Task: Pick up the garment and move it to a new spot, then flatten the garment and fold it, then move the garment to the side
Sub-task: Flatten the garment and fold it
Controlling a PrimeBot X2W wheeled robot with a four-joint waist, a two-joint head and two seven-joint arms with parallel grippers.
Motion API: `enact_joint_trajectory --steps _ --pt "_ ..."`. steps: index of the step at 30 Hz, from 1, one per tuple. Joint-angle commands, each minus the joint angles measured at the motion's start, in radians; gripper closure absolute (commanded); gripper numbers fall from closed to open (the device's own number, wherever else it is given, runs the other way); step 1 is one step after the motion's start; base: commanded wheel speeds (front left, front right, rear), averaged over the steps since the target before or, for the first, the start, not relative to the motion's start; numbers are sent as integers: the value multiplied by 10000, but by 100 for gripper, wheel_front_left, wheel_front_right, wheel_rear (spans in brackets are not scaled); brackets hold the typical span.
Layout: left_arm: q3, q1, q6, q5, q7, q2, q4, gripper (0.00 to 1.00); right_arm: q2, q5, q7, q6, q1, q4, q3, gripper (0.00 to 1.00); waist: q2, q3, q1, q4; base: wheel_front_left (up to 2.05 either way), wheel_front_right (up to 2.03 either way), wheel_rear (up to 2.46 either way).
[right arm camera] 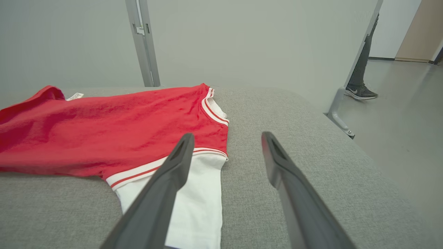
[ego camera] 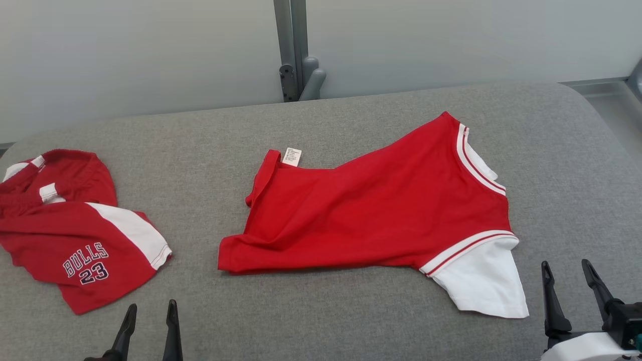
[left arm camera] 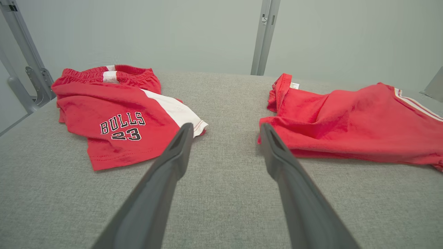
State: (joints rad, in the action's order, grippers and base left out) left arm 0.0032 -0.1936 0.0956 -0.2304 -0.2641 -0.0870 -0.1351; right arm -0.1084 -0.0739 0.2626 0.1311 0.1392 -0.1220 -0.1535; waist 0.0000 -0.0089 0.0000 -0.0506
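A red shirt (ego camera: 371,210) with white sleeves and striped trim lies folded in half across the middle of the grey table (ego camera: 321,321), a small white tag at its far left corner. It also lies in the left wrist view (left arm camera: 353,121) and the right wrist view (right arm camera: 104,131). My left gripper (ego camera: 150,313) stands open near the front edge, left of the shirt, with nothing between its fingers. Just right of the white sleeve (ego camera: 484,283), my right gripper (ego camera: 567,273) is open and holds nothing.
Red shorts (ego camera: 75,225) printed "BULLS 23" lie crumpled at the table's left end, also in the left wrist view (left arm camera: 117,114). A grey post (ego camera: 296,50) rises behind the table. A person's foot (right arm camera: 360,91) stands on the floor beyond the right end.
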Motion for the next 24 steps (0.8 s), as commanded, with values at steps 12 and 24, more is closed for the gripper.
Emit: enact_joint_trajectory --steps 12,24 --pt "-236 703 349 72 -3 265 -732 0 -586 -206 32 -7 -457 -848 771 0 0 235 0 26 0 0 0" --pt "-2886 4369 338 -616 756 -819 -4450 0 -1825 -805 -1697 -10 -3371 -3659 3076 0 0 1834 0 -243 0 0 0"
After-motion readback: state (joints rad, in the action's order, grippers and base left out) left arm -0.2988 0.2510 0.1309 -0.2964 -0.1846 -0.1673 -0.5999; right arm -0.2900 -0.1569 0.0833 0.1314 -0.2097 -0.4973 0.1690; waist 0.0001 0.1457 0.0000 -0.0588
